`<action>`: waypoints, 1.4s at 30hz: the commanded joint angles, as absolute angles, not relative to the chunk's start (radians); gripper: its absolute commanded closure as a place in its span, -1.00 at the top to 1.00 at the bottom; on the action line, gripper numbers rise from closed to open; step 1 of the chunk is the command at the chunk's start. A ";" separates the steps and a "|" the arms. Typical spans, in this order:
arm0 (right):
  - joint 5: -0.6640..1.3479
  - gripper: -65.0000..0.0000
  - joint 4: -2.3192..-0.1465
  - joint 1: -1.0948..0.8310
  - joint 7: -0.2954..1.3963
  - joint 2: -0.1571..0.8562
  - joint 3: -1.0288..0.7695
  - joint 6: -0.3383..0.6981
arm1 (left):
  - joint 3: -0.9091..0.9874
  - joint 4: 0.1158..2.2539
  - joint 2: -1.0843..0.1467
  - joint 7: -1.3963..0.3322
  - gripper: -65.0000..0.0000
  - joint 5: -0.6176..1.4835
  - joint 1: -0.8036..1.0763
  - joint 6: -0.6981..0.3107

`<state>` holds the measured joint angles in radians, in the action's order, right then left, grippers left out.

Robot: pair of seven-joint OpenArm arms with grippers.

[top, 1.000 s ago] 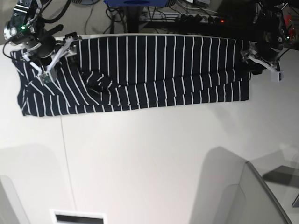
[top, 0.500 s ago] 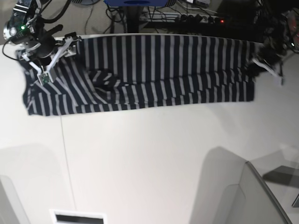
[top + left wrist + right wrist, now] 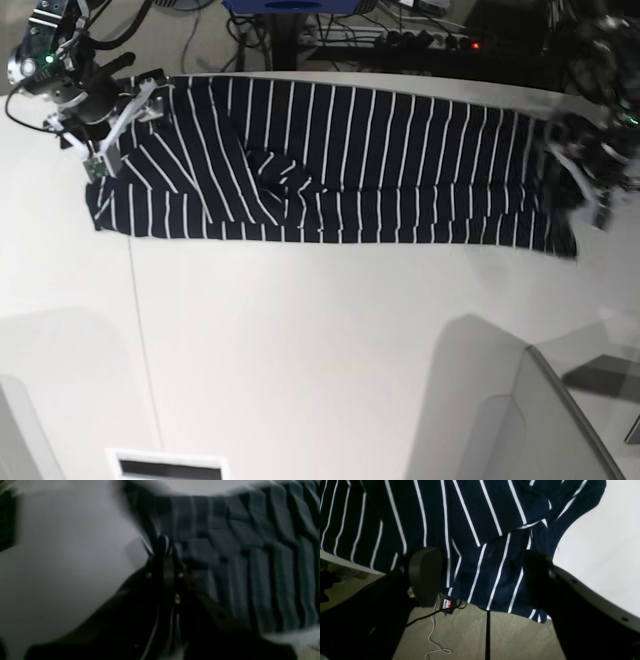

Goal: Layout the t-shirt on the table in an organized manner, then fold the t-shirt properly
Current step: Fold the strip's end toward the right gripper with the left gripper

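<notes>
The dark navy t-shirt (image 3: pixel 380 160) with thin white stripes lies stretched in a long band along the far side of the white table (image 3: pixel 320 340), with a bunched fold near its middle left. In the base view my left gripper (image 3: pixel 580 180) is motion-blurred at the shirt's right end. The left wrist view shows this gripper (image 3: pixel 163 545) shut on the t-shirt's (image 3: pixel 250 567) edge. My right gripper (image 3: pixel 122 125) hovers over the shirt's left end. Its fingers (image 3: pixel 425 575) stand wide apart and open above the t-shirt (image 3: pixel 480 530), where the cloth hangs over the table's far edge.
Cables and a power strip (image 3: pixel 420 38) lie on the floor behind the table. A thin dark seam (image 3: pixel 140 340) runs across the tabletop. A grey translucent panel (image 3: pixel 540 420) stands at the front right, and a small white frame (image 3: pixel 165 465) at the front edge.
My left gripper shut on the shirt's right end and dragged it rightward and slightly toward the front. The whole shirt slid right under my right gripper, which stayed in place and open.
</notes>
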<state>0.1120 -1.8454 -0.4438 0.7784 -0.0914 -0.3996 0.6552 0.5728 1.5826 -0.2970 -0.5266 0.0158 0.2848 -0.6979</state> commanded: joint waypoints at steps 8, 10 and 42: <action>0.124 0.47 -1.862 -0.440 0.763 -0.087 -0.403 0.659 | 0.406 1.773 -0.102 -0.503 -1.00 -0.157 0.361 -0.698; 0.124 0.47 -1.862 -0.438 0.763 -0.087 -0.403 0.659 | 0.380 1.776 -0.062 -0.503 -1.00 -0.186 0.361 -0.698; 0.124 0.47 -1.862 -0.435 0.763 -0.084 -0.403 0.659 | 0.054 1.647 0.120 -0.625 -1.00 -0.211 0.237 -0.633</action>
<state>0.1112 -1.8454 -0.4358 0.7784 -0.0883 -0.4000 0.6556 0.0582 1.6295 0.1139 -0.6476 -0.2283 0.2462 -0.6247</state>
